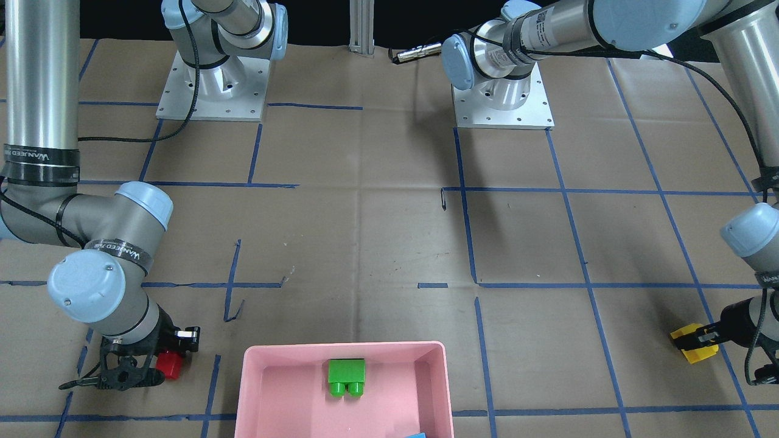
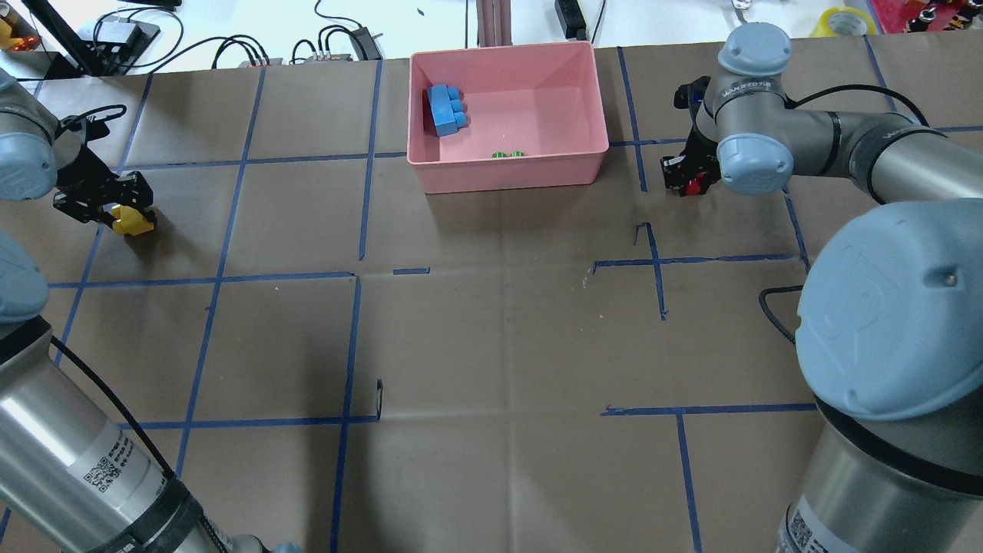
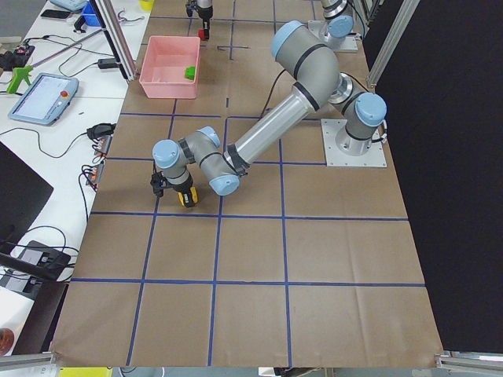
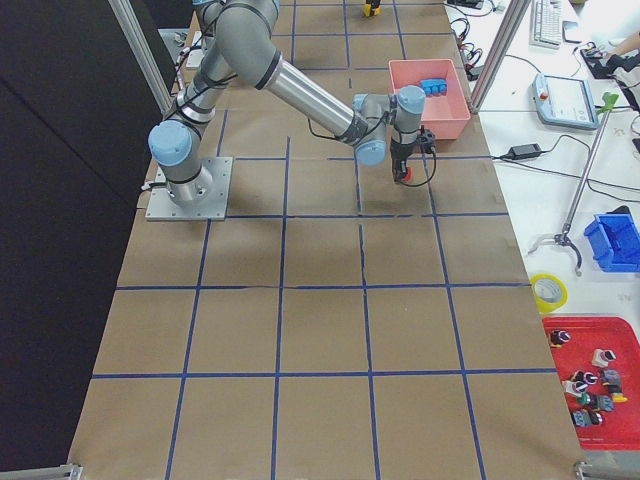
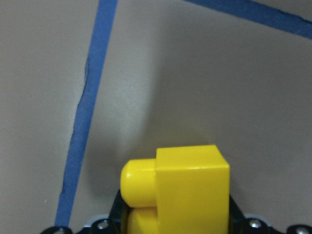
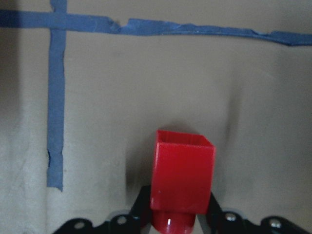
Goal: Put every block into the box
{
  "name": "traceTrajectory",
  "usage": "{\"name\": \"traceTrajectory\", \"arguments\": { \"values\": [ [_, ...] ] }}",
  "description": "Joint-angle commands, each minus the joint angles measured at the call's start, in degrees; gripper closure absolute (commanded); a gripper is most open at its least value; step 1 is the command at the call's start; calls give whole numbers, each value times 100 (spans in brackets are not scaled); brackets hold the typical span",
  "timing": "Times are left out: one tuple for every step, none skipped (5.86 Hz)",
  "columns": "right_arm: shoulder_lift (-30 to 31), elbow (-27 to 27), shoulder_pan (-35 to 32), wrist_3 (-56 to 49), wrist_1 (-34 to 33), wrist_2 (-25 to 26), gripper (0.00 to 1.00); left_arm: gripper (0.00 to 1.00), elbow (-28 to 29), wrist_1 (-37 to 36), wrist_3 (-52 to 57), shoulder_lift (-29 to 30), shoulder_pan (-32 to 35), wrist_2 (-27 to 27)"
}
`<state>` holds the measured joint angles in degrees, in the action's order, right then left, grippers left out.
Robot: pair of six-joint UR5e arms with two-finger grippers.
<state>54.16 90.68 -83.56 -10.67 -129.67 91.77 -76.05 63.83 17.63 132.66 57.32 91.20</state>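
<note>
Facing the robot, you see the right hand [image 1: 163, 365] pinching the red block [image 1: 170, 365], the left hand [image 1: 698, 342] pinching the yellow block [image 1: 686, 348], and the green block [image 1: 346, 377] in the box [image 1: 255, 389]. Overhead, the blue block [image 2: 445, 110] lies there too, at the far edge of the worktop [image 2: 491, 346].

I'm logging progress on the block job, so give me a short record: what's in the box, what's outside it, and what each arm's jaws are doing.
in box: green block, blue block
outside box: yellow block, red block
left jaws: shut on yellow block, well off to one side of the box
right jaws: shut on red block, close by the box's other side
blocks not yet in box: two
</note>
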Motion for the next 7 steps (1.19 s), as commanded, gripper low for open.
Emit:
{"name": "traceTrajectory", "arguments": {
  "values": [
    [286, -76, 7, -40, 91, -19, 100, 86, 282, 85, 117, -370, 25, 3],
    [375, -94, -2, -49, 196, -2, 99, 86, 536, 434, 344, -651, 33, 3],
    [454, -338, -11, -49, 562, 7, 99, 87, 861, 942, 355, -819, 147, -49],
    [586, -775, -37, -49, 1184, -10, 99, 87, 1273, 1425, 337, -995, 626, -76],
    [639, -1319, -133, -23, 1860, -36, 99, 88, 1869, 2092, 50, -979, 1249, -67],
    [596, -1760, -325, 47, 2458, -315, 99, 88, 2414, 2586, -466, -892, 1855, -76],
    [509, -1868, -414, 326, 2673, -944, 98, 88, 2559, 2608, -819, -787, 2479, -93]
  ]
}}
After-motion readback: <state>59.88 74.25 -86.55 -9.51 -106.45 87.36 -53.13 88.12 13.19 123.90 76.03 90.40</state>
